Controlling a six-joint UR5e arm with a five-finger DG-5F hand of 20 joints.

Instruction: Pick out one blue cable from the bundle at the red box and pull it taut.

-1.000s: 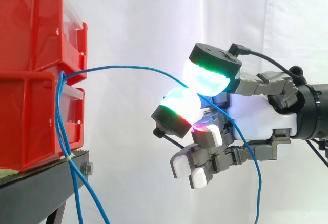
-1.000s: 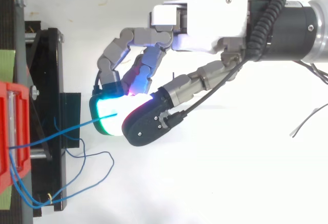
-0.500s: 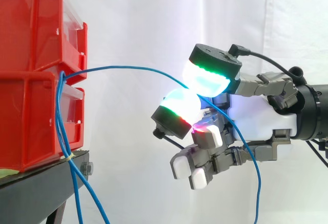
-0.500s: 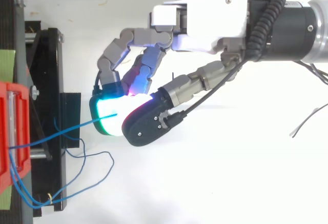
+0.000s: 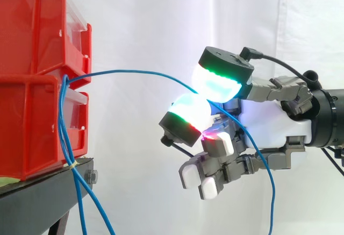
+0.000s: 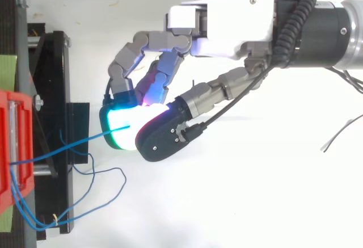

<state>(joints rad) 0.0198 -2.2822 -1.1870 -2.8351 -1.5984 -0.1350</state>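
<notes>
Two red bins (image 5: 37, 79) are stacked on a black stand (image 5: 37, 203) at the left. A bundle of blue cables (image 5: 67, 138) hangs from the gap between them. One blue cable (image 5: 140, 73) arcs rightward from the bins into my hand (image 5: 269, 122), which is curled and pinches it between two glowing fingertips (image 5: 217, 82). Past the hand the cable drops slack toward the bottom (image 5: 271, 192). From above, the same cable (image 6: 74, 143) runs from the red bin (image 6: 11, 146) to my hand (image 6: 227, 24).
A white curtain hangs behind everything. Loose blue cable loops (image 6: 102, 188) lie across and beside the stand (image 6: 54, 89) in the top view. A thin dark wire (image 6: 340, 131) lies at the right edge.
</notes>
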